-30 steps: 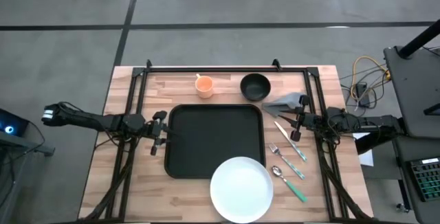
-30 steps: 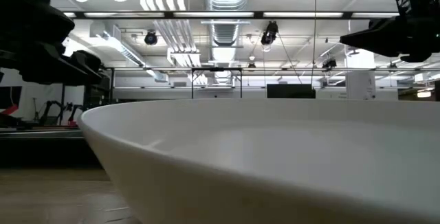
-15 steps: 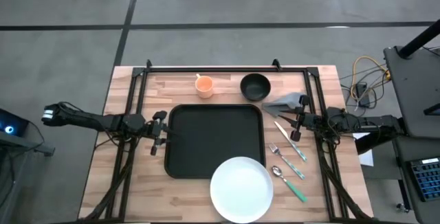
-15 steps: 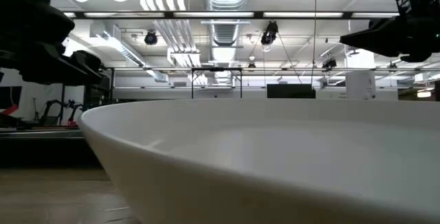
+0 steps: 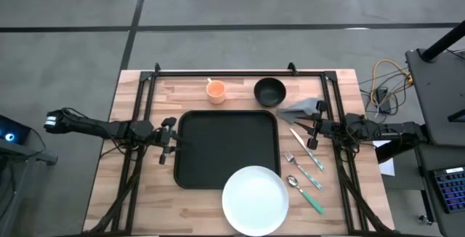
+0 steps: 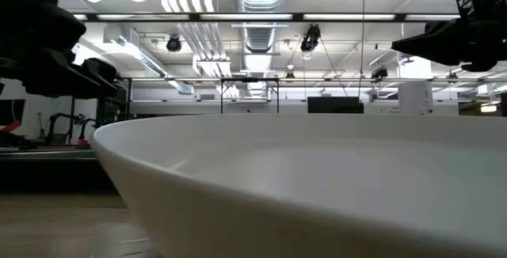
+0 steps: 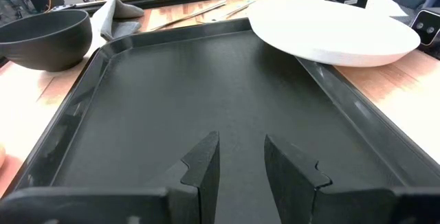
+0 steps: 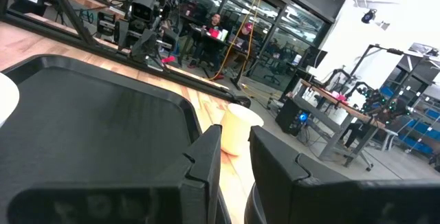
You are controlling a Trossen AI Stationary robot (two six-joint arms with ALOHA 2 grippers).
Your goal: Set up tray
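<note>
High view: tray (image 5: 218, 146) empty, plate (image 5: 255, 199) overlapping its corner — left hand (image 5: 168, 142), right hand (image 5: 314, 131) flank tray, both slightly parted.

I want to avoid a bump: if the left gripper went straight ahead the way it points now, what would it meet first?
Probably the tray: the left gripper sits at its left edge, pointing across it, so its floor comes first.

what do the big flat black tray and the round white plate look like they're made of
The large flat black rectangular tray looks like matte plastic: dull, even, only soft glare in the left wrist view. The round white plate looks like glazed ceramic or melamine, smooth with a faint sheen; the pictures leave it open.
</note>
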